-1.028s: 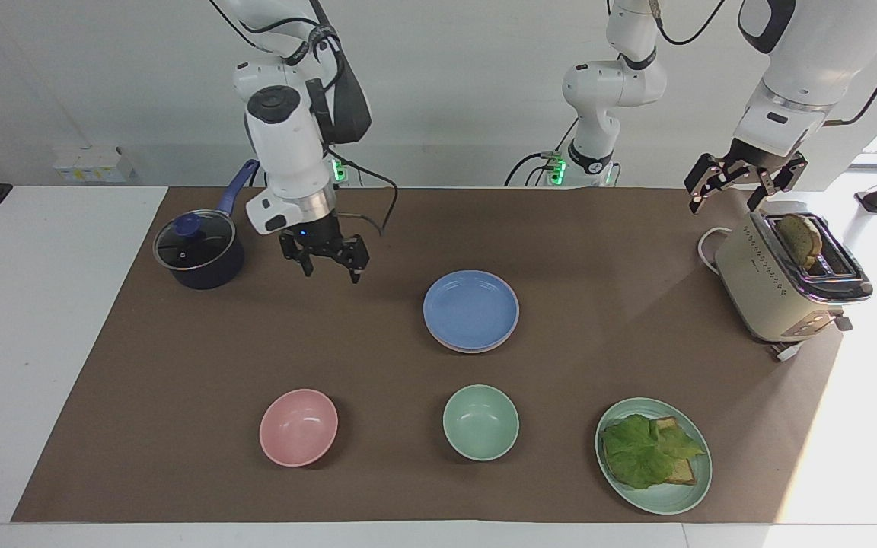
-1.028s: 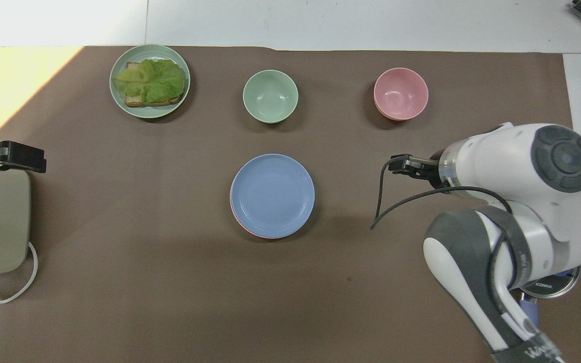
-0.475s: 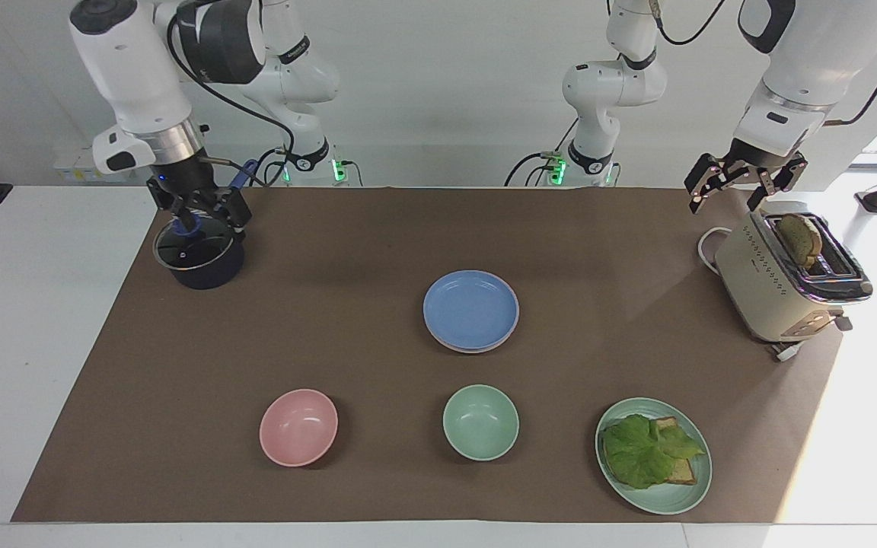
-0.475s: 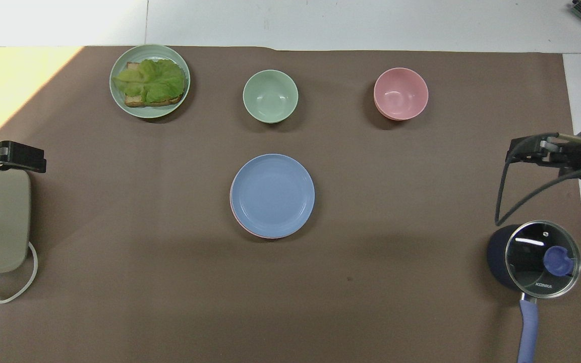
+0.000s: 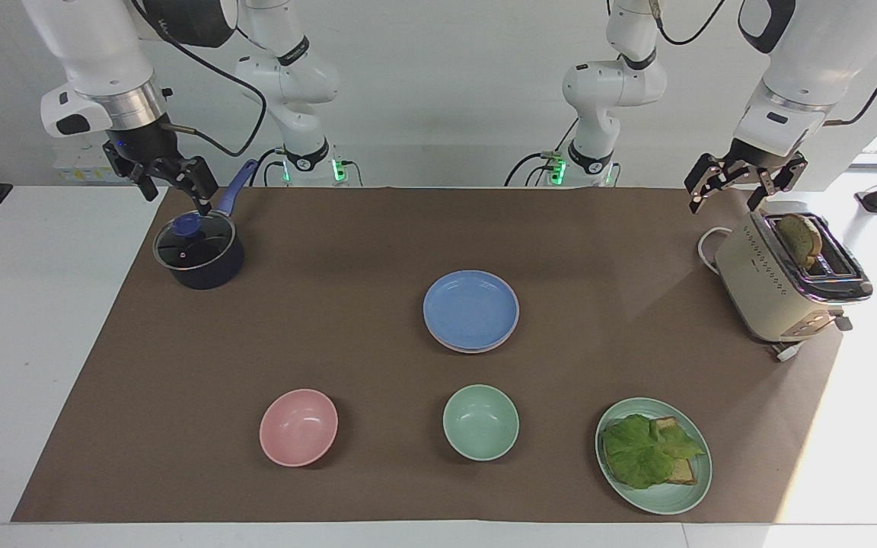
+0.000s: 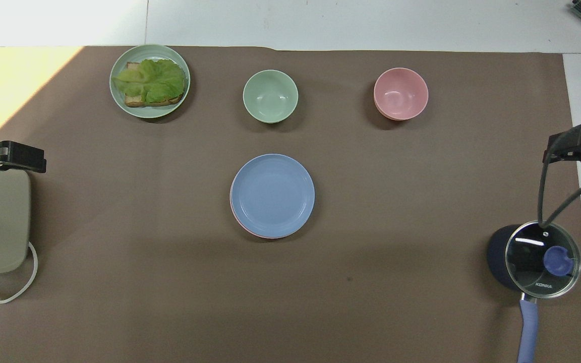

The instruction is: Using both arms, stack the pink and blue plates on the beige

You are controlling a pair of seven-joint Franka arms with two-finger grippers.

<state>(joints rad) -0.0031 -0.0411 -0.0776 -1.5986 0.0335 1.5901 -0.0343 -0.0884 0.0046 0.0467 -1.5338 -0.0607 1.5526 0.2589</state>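
The blue plate (image 5: 470, 308) (image 6: 272, 194) lies in the middle of the brown mat, topmost of a stack. Under it only a thin rim of the pink plate (image 6: 240, 228) peeks out. The beige plate is hidden. My right gripper (image 5: 170, 184) (image 6: 575, 146) hangs open and empty in the air over the table's edge beside the dark pot, at the right arm's end. My left gripper (image 5: 734, 190) (image 6: 10, 156) is open and empty, raised over the toaster at the left arm's end. Neither gripper touches a plate.
A lidded dark blue pot (image 5: 199, 251) (image 6: 537, 259) stands at the right arm's end, a cream toaster (image 5: 785, 278) with bread at the left arm's end. Farther from the robots stand a pink bowl (image 5: 298, 426), a green bowl (image 5: 480, 422) and a green plate (image 5: 682, 495) with lettuce toast.
My right arm swung away from the middle of the mat to the pot's end of the table and rose. The left arm and the plates stayed put.
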